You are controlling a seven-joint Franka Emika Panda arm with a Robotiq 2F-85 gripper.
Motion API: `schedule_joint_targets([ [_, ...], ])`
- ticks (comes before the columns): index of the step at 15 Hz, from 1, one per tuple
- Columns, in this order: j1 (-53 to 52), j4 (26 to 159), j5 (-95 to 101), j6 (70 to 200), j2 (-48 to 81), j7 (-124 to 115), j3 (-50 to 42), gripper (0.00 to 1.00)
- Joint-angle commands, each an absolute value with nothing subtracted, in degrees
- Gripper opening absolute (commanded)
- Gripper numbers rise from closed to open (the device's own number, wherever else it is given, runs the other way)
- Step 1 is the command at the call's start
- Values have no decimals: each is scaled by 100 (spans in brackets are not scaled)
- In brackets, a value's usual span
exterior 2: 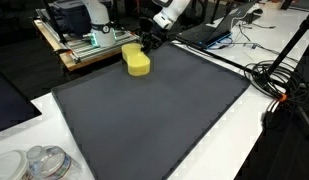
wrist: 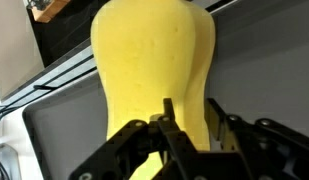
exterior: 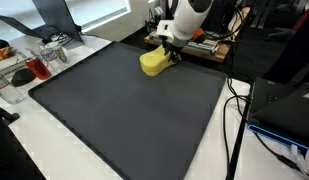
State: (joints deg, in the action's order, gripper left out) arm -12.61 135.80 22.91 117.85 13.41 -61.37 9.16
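Exterior view. Yellow block lies on the dark mat, close to the mat's far edge. The gripper is down at the block's far side, under the white arm. Its fingers are too small here to judge the gap. Past the mat's left edge is bench clutter, including a cup of red liquid. Cables run down the right side. Lettering on the gear behind the mat is too small to read.

Exterior view, opposite side. The block is again at the far edge of the mat, with the gripper against its side. The arm is cut off at the top of the frame. Clear jars at lower left are partly cropped, and nothing on them can be read.

Wrist view. The block fills the middle of the frame, wide at the top and narrowing downward. It carries no readable mark. The gripper is partly closed, with one finger over the block's face and the other past its right side. The block's lower tip is hidden behind the linkage. I cannot tell whether the pads press on the block or only flank it.
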Motion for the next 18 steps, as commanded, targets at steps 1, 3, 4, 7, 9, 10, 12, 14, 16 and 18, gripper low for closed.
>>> schedule_joint_targets([
  [1,-1433,13374,2432,11550,1522,-6335,779,35],
  [3,-1464,13308,2443,11446,1580,-6367,749,31],
  [4,-1471,13284,2434,11423,1605,-6357,741,28],
  [7,-1494,13209,2428,11328,1657,-6355,720,24],
  [9,-1509,13149,2428,11246,1700,-6358,712,17],
  [10,-1514,13122,2427,11209,1724,-6351,711,9],
  [12,-1523,13075,2433,11143,1768,-6345,708,0],
  [14,-1527,13045,2427,11107,1796,-6326,708,0],
  [16,-1532,13020,2414,11076,1808,-6310,712,0],
  [18,-1538,13030,2405,11048,1745,-6294,715,0],
])
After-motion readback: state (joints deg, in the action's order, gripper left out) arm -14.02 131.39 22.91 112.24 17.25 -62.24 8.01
